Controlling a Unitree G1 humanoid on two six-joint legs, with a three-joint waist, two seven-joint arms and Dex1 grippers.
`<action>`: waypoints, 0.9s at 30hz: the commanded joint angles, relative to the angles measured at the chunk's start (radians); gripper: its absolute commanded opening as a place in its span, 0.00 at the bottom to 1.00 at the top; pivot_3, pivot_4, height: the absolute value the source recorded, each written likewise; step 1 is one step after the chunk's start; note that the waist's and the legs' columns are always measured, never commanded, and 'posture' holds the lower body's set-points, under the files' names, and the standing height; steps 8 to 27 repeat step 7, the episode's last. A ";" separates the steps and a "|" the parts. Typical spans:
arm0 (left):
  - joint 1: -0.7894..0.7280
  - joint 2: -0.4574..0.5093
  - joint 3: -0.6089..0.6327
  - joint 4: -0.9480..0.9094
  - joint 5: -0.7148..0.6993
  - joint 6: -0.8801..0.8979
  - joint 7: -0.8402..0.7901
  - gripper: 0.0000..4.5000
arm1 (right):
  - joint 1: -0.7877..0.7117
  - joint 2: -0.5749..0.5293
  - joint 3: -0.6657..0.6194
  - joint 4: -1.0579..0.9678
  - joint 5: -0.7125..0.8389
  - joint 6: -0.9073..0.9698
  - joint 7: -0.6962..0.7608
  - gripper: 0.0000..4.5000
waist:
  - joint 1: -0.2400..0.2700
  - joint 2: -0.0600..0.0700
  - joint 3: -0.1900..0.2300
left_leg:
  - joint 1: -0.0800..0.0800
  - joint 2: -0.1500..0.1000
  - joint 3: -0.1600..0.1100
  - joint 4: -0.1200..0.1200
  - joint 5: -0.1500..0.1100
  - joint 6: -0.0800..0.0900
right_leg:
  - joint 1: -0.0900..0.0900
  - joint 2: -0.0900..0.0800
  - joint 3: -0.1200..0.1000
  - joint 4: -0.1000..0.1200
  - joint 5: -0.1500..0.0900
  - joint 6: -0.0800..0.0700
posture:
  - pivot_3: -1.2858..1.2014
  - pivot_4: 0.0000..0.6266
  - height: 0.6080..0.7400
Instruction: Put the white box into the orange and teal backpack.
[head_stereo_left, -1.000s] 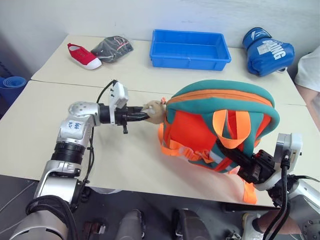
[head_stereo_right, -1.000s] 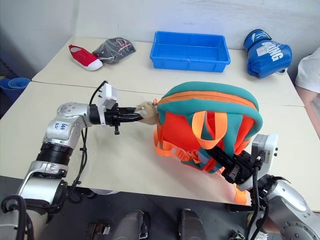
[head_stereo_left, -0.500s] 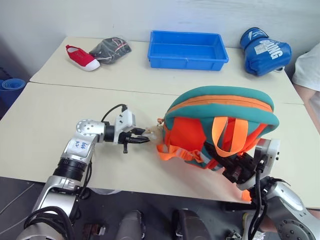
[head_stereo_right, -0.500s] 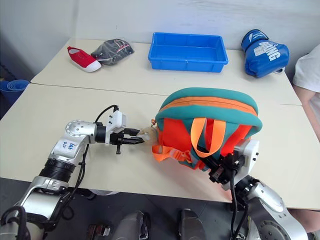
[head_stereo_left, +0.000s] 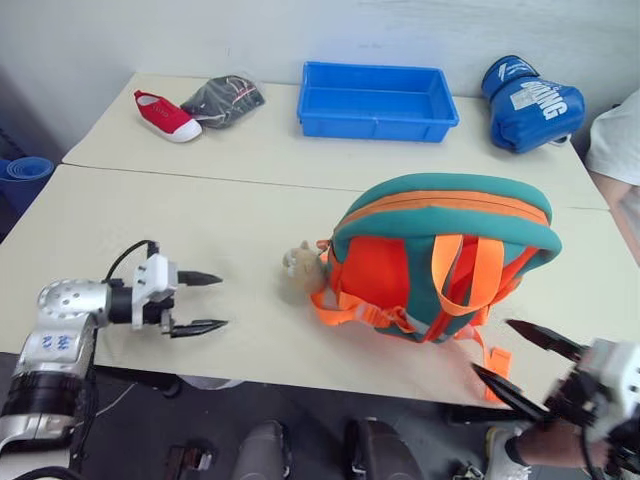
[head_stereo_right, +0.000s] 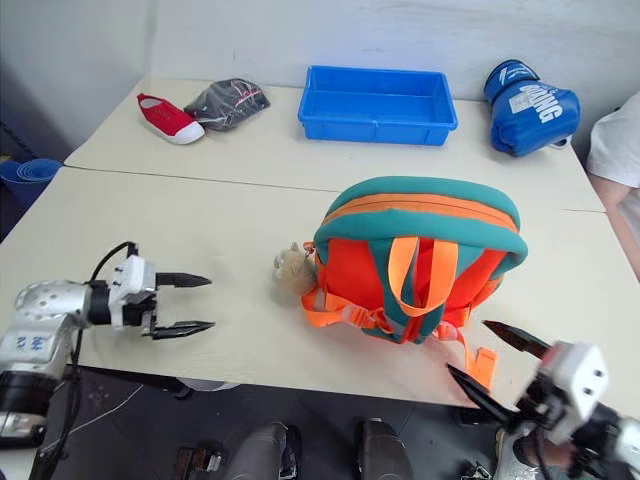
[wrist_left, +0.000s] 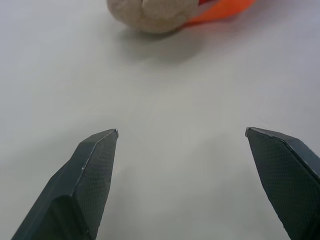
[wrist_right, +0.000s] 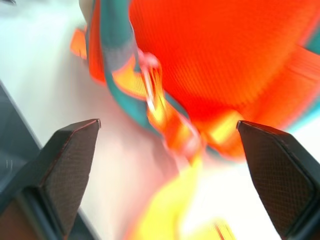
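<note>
On the near table, at centre right: backpack (head_stereo_left: 440, 255) standing upright, straps facing the near edge, tan plush toy (head_stereo_left: 300, 267) sticking out at its 9 o'clock. Left gripper (head_stereo_left: 202, 302) hovering well apart at the backpack's 9 o'clock, fingers spread wide, gripping nothing. Right gripper (head_stereo_left: 525, 362) hanging just beside the backpack's 5 o'clock corner, jaws gaping, also empty. White box not showing anywhere.

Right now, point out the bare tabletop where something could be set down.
Bare: between the left gripper and the plush toy; the strip between the backpack and the blue tray. Crowded: the far edge, with red shoe, tray and boxing glove.
</note>
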 joint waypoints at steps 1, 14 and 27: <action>0.048 0.021 0.059 -0.061 0.000 -0.052 0.039 0.95 | 0.015 -0.030 -0.144 0.115 -0.005 -0.084 0.087 0.99 | 0.000 0.000 0.000 | 0.001 0.000 0.000 -0.001 0.000 -0.001 | 0.000 0.000 0.000 0.000 0.000 -0.001 | 0.52 0.24 1.00; 0.085 0.029 0.059 -0.122 -0.008 0.009 0.068 0.95 | -0.074 -0.023 -0.147 0.349 -0.101 -0.236 0.107 0.99 | -0.001 0.000 0.000 | 0.003 0.001 0.000 -0.005 0.000 -0.004 | 0.000 0.000 0.000 -0.001 -0.002 -0.006 | 0.52 0.24 1.00; 0.085 0.029 0.059 -0.122 -0.008 0.009 0.068 0.95 | -0.074 -0.023 -0.147 0.349 -0.101 -0.236 0.107 0.99 | -0.001 0.000 0.000 | 0.003 0.001 0.000 -0.005 0.000 -0.004 | 0.000 0.000 0.000 -0.001 -0.002 -0.006 | 0.52 0.24 1.00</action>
